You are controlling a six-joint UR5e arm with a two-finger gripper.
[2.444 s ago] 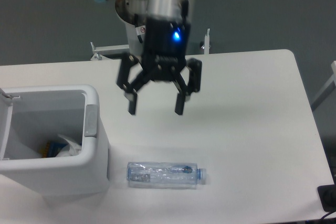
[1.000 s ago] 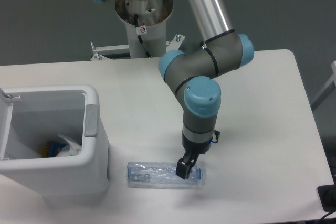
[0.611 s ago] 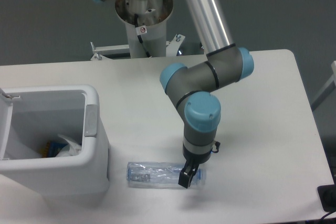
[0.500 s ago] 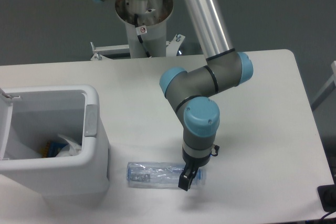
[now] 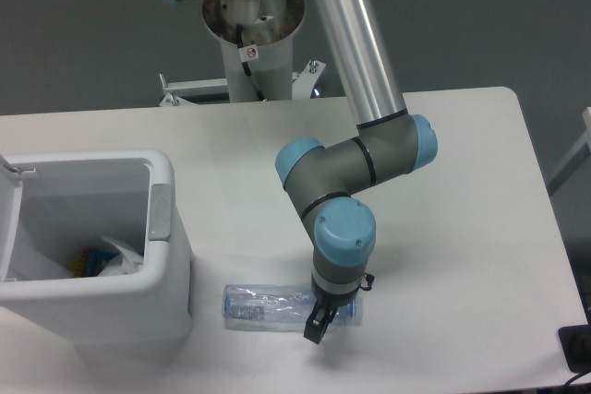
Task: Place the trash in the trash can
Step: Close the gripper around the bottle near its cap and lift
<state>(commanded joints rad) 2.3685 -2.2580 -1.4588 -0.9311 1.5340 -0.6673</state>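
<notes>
Bottle [image 5: 268, 306]: lying flat beside the trash can [image 5: 171, 256], positioned for a crosswise grasp. Claw [image 5: 317, 325]: lowered onto its cap end; grip state cannot be told.

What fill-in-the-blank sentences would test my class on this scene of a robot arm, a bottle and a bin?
1. The clear plastic bottle lies on its ____ on the table.
2. The trash can stands with its lid ____.
3. A crumpled white wrapper already lies ____ the trash can.
4. The gripper is down at the bottle's ____ end.

Missing words: side; open; inside; cap
</notes>
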